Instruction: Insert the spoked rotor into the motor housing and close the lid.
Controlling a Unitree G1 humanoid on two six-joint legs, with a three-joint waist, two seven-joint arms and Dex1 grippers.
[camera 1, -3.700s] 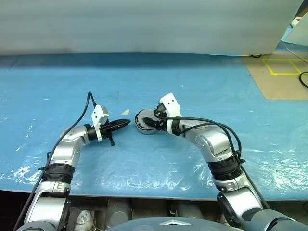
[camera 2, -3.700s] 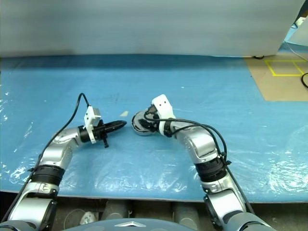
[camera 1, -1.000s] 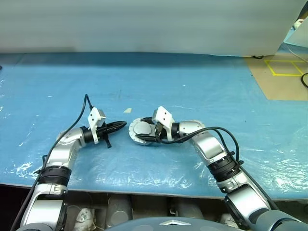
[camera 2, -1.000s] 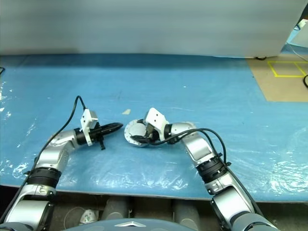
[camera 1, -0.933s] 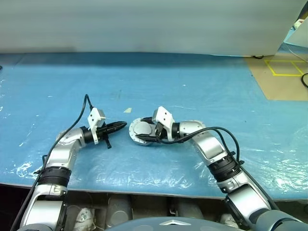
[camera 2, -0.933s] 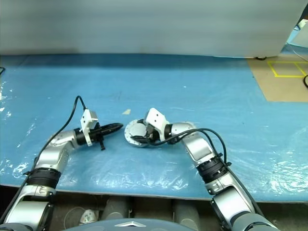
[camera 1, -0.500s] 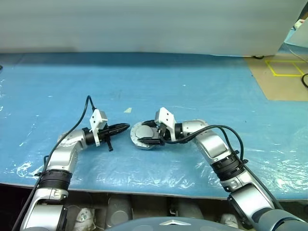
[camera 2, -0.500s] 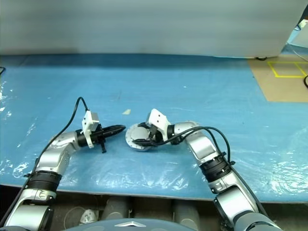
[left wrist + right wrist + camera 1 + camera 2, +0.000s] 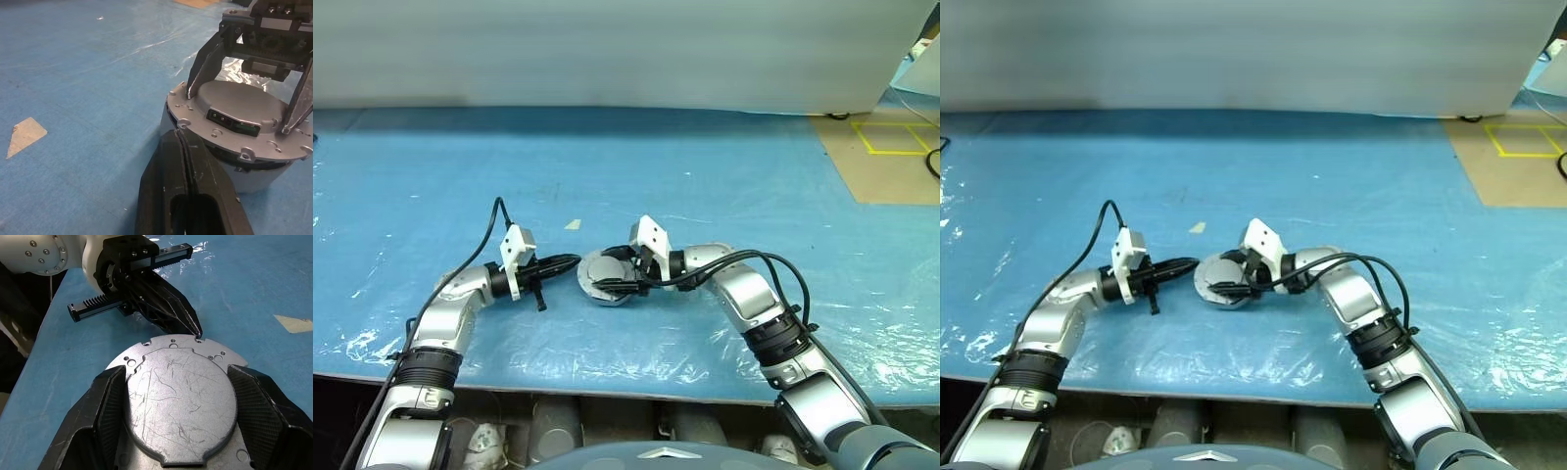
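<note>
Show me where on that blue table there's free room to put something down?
Bare blue table stretches behind the arms to the grey wall, and out to either side. The scrap of tape barely takes any space. It's crowded in the middle, where the right gripper straddles the lid and the left gripper touches its rim.

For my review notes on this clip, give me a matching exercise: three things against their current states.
Things:
1. left pincer
2. right pincer
3. lid

States:
A. spread wide across the round cap
B. lying on the motor housing
C. shut, tip at the lid's rim

Pairs: 1-C, 2-A, 3-B
</note>
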